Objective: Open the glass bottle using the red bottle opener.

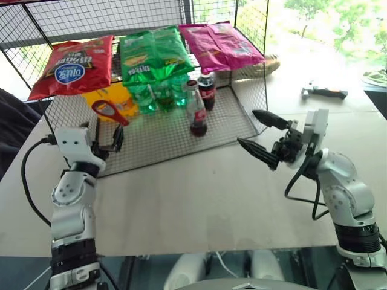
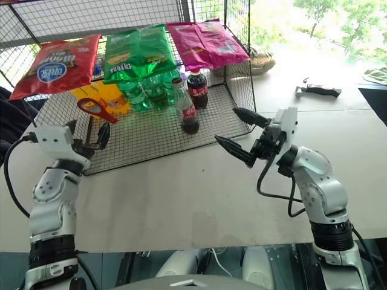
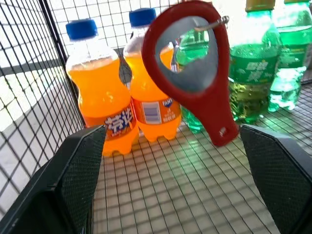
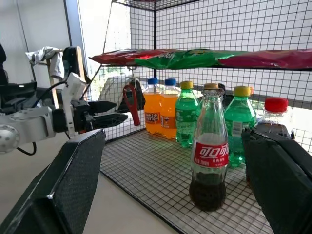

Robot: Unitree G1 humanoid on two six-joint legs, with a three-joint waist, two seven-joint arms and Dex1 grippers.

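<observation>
On rack edge: red bottle opener hanging | both end effectors wide | glass bottle unobstructed

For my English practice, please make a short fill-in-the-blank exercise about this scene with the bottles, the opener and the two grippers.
1. The red bottle opener hangs from a small ____ on the wire rack.
2. The glass bottle stands ____ on the rack floor.
3. The left gripper and the right gripper both have their fingers ____.
4. The two orange soda bottles have ____ caps.

Missing words: hook; upright; open; blue
</observation>
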